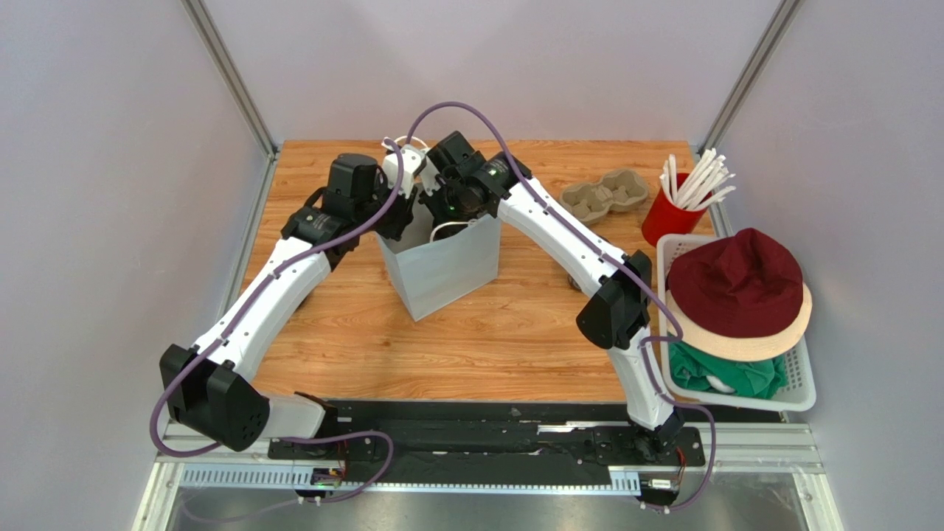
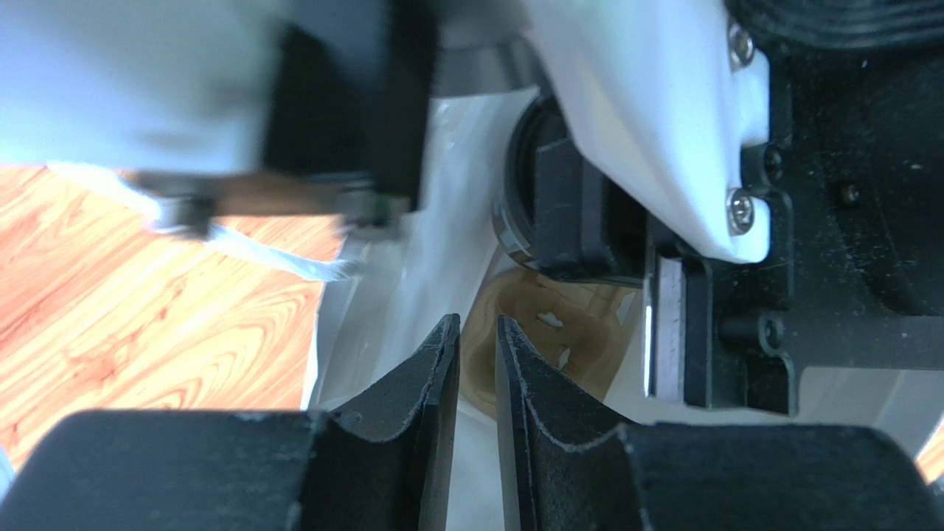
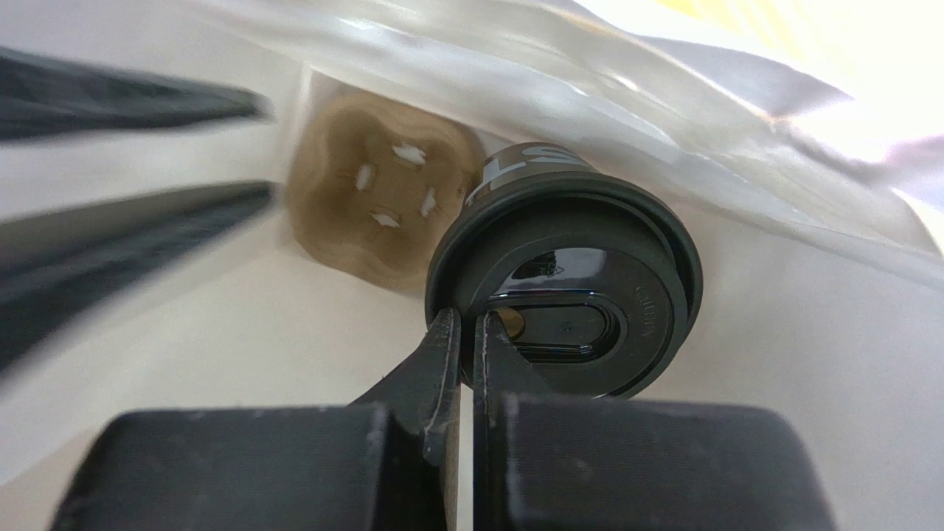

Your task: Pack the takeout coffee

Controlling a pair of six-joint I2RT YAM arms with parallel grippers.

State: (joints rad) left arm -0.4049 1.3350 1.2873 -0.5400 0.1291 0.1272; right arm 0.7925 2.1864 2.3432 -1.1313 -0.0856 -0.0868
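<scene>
Woodgrain tabletop [image 1: 521, 343], grey walls [image 1: 100, 166]; coffee cup [image 3: 565, 277] inside bag [image 1: 443, 274].

1. Overhead: bright, soft, even light. The arms [image 1: 266, 299] cast only faint shadows on the surface [image 1: 355, 343], and everything is sharp.
2. Left wrist: the left gripper [image 2: 478, 343] is fairly crisp. The white shape [image 2: 133, 77] beyond it on the left is blurred.
3. Right wrist: glare bleaches the bag [image 3: 842, 100] on the right. The cup [image 3: 565, 288] is sharp, with a sheen. The dark streaks [image 3: 122, 105] on the left are smeared.
</scene>
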